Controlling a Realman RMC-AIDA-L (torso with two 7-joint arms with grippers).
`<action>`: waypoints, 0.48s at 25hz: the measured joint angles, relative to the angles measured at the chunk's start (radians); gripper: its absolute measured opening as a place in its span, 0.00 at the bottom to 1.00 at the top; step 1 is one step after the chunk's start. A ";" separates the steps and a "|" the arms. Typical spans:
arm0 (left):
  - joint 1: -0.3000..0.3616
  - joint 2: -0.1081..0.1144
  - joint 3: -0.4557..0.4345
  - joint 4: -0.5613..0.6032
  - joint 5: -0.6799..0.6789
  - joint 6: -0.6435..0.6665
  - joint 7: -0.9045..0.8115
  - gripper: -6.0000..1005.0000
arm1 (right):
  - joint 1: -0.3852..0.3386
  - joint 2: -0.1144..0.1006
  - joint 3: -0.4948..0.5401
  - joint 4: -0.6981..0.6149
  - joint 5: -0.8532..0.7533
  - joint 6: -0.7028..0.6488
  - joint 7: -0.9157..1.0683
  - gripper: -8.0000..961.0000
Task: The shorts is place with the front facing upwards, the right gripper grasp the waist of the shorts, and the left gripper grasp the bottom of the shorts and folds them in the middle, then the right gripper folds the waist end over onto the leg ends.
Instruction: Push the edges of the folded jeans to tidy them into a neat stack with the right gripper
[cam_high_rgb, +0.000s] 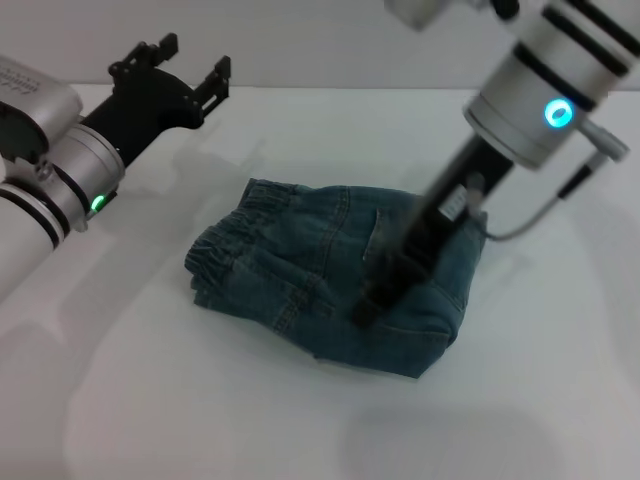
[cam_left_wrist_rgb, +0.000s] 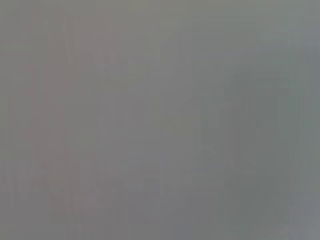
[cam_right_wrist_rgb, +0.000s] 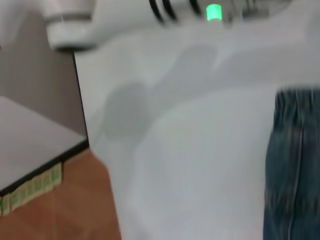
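Left hand (cam_high_rgb: 180, 70) raised, open; right hand (cam_high_rgb: 375, 300) raised too.

Under the black right gripper (cam_high_rgb: 365, 310), the shorts (cam_high_rgb: 300, 275) are faded blue denim with lighter seams. Around them the table (cam_high_rgb: 200, 420) is plain white. The left gripper (cam_high_rgb: 185, 75) is black too.

The head view looks down from above on the white table (cam_high_rgb: 300, 430), the right wrist view skims that table's edge close up, and the left wrist view shows only blank grey.
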 joint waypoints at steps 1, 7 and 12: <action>0.000 0.000 -0.009 0.000 0.000 0.001 0.005 0.71 | -0.005 0.000 0.000 0.010 -0.013 -0.003 0.000 0.49; -0.002 0.000 -0.066 0.000 0.000 0.004 0.025 0.71 | -0.044 0.006 -0.010 0.069 -0.056 0.018 -0.002 0.49; -0.006 -0.001 -0.101 -0.001 0.000 0.016 0.044 0.71 | -0.074 0.012 -0.051 0.097 -0.067 0.085 -0.005 0.49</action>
